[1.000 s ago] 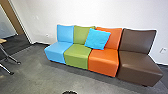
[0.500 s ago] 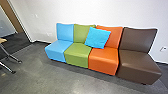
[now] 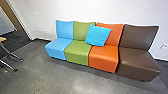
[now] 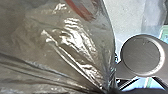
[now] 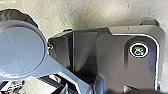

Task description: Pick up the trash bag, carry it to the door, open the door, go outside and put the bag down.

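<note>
You are facing the row of seats (image 3: 77,51), set along a white wall (image 3: 112,11): from your left, a blue seat (image 3: 58,47), a green seat (image 3: 77,53), an orange seat (image 3: 103,58) and a brown seat (image 3: 138,63). A bright blue cushion (image 3: 98,35) leans tilted on the row, across the green and orange backrests (a rather jaunty angle). Left of the row, a table (image 3: 2,39) stands on metal legs over the grey floor (image 3: 37,72).

Your trash bag (image 4: 57,45) is at the left wrist, close to its camera, glossy and semi-sheer; its folds draw together to one point, where your left tool (image 4: 106,91) is clamped on it. You cannot tell how far the bag is from the row, or whether your right tool is apart or together.
</note>
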